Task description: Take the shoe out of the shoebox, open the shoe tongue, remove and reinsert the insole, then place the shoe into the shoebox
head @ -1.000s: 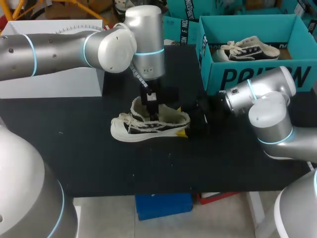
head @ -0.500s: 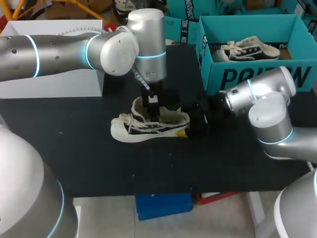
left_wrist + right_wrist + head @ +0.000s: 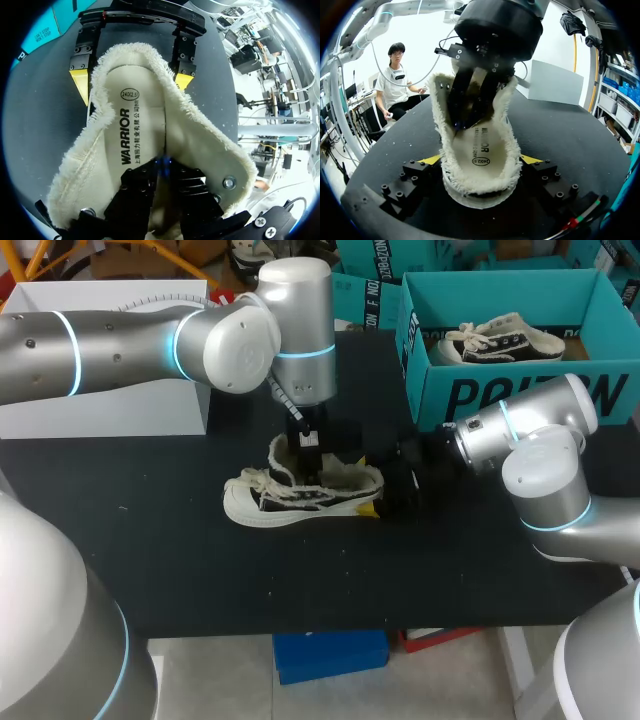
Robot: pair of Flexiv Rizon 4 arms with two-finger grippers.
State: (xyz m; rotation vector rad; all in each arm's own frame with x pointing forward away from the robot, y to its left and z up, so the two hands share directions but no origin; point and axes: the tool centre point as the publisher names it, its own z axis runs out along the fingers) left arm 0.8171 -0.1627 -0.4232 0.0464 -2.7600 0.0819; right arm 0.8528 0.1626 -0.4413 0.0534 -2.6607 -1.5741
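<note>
A cream fleece-lined shoe (image 3: 300, 495) lies on its sole on the black table (image 3: 150, 560). My left gripper (image 3: 308, 462) points straight down into its opening. In the left wrist view this gripper (image 3: 165, 170) rests on the printed insole (image 3: 135, 115), its dark fingers slightly parted and open. My right gripper (image 3: 378, 490) is at the heel. Its yellow tips (image 3: 432, 160) press the fleece collar from both sides, so it is shut on the shoe (image 3: 480, 150). The teal shoebox (image 3: 500, 390) stands at the back right.
A second dark-and-white shoe (image 3: 500, 340) lies inside the shoebox. A white box (image 3: 110, 405) stands at the back left under my left arm. Bare black tabletop stretches in front of the shoe.
My left arm shifted slightly right over the shoe, and its fingers have parted a little inside the opening. The right gripper and the shoe kept still.
</note>
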